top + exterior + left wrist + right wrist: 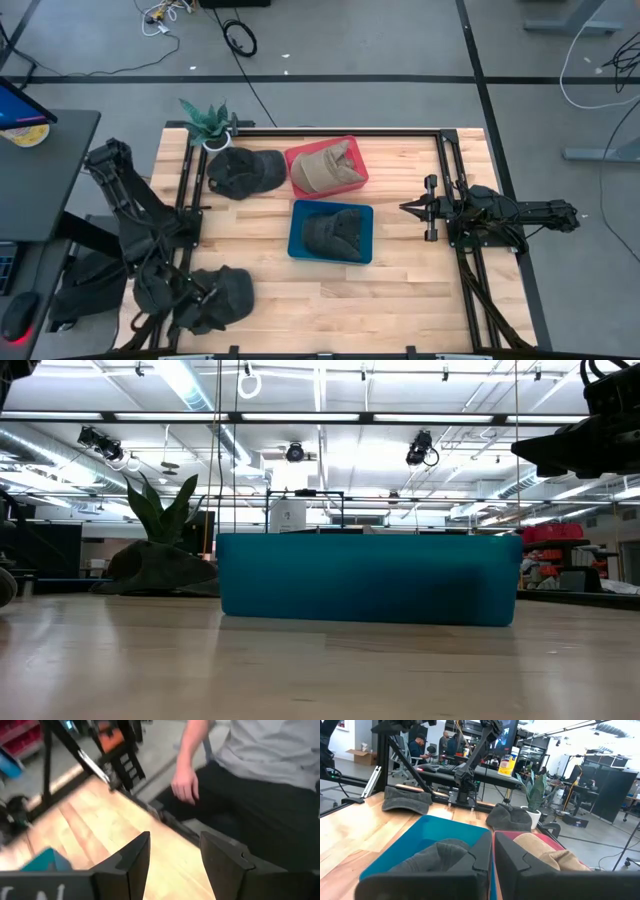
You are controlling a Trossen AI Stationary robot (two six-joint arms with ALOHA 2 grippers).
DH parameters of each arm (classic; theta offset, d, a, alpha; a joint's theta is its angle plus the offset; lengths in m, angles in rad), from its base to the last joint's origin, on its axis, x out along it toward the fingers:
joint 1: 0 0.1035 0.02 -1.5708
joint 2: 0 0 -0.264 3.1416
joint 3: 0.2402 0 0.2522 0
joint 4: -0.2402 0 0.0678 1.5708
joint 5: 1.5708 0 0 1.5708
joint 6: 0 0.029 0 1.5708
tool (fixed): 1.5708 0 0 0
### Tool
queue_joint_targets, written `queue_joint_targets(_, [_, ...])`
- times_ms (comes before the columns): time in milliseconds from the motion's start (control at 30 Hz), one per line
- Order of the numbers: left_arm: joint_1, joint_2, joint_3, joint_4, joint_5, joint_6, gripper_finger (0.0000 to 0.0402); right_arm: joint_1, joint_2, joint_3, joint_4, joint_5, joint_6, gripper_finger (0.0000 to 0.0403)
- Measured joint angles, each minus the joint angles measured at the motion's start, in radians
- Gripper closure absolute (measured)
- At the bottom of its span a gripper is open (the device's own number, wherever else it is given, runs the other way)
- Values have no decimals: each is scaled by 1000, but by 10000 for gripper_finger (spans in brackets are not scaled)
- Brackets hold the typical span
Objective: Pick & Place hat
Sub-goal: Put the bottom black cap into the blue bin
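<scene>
Four hats: dark hat [333, 235] crumpled in blue bin [297, 244], tan hat [322, 168] in red bin [296, 157]. Loose dark hat [243, 171] well ahead of right fingers [512, 855]; another dark hat [225, 296] beside left fingers [135, 862].

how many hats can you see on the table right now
4: a dark hat in the blue bin, a tan hat in the red bin, one beside the plant, one near the left arm.
</scene>
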Motion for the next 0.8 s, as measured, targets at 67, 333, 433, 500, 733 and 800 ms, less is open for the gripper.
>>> queue_joint_targets(67, [1,21,41,-50,-1,-40,225,0,0,0,0,0,0,379])
queue_joint_targets(333, [3,155,227,-315,10,-117,225,0,0,0,0,0,0,379])
queue_joint_targets(433, [4,229,273,-370,10,-114,225,0,0,0,0,0,0,379])
queue_joint_targets(500, [10,279,297,-417,17,-114,225,0,0,0,0,0,0,379])
queue_joint_targets(733, [46,436,324,-561,134,-198,225,0,0,0,0,0,0,379])
queue_joint_targets(800, [56,470,323,-604,203,-240,225,0,0,0,0,0,0,379])
